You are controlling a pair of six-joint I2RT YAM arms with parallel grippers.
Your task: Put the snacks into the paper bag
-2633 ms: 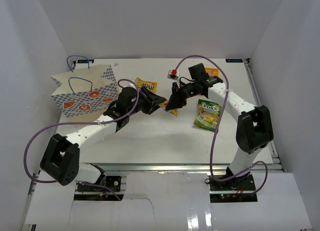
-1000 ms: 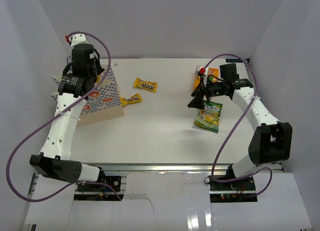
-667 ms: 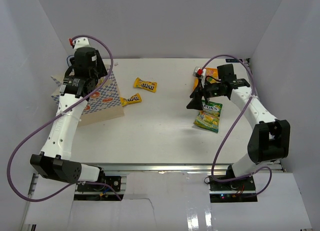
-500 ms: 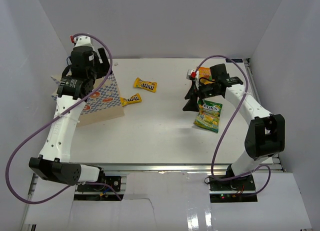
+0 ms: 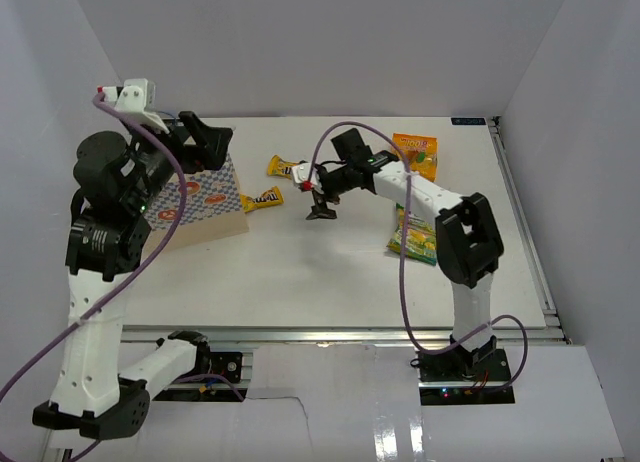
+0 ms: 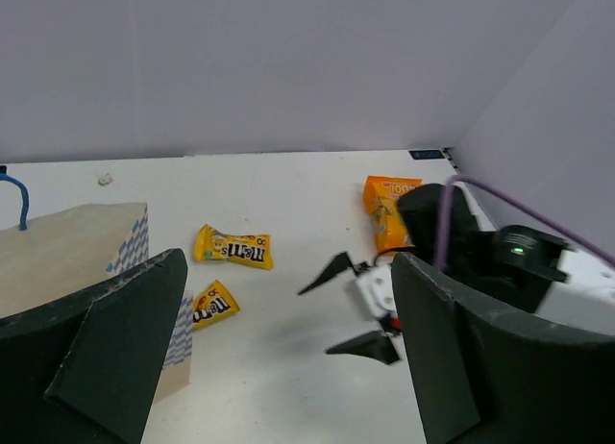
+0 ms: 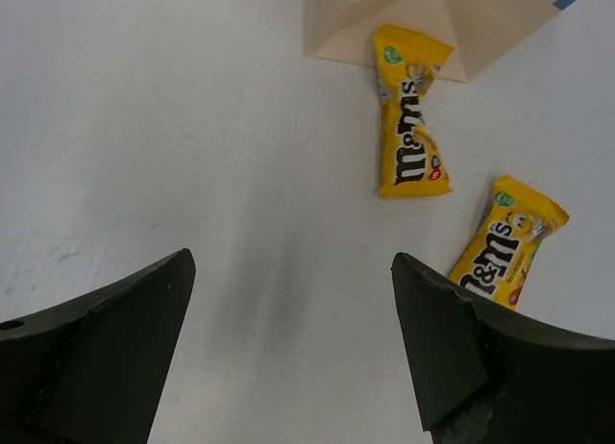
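Note:
The paper bag stands at the table's left, checkered with orange prints; its tan side shows in the left wrist view. My left gripper hangs high above the bag's right edge, open and empty. Two yellow candy packets lie just right of the bag. My right gripper hovers open over bare table right of those packets, holding nothing. The orange pouch and green-yellow pouch lie to the right.
White walls close the table in at the back and on both sides. The right arm reaches leftward across the table's middle, over the green-yellow pouch. Its purple cable loops down toward the base.
My left gripper has opened wide and risen above the bag. My right arm has swung left from the pouches to the yellow packets, its jaws now open.

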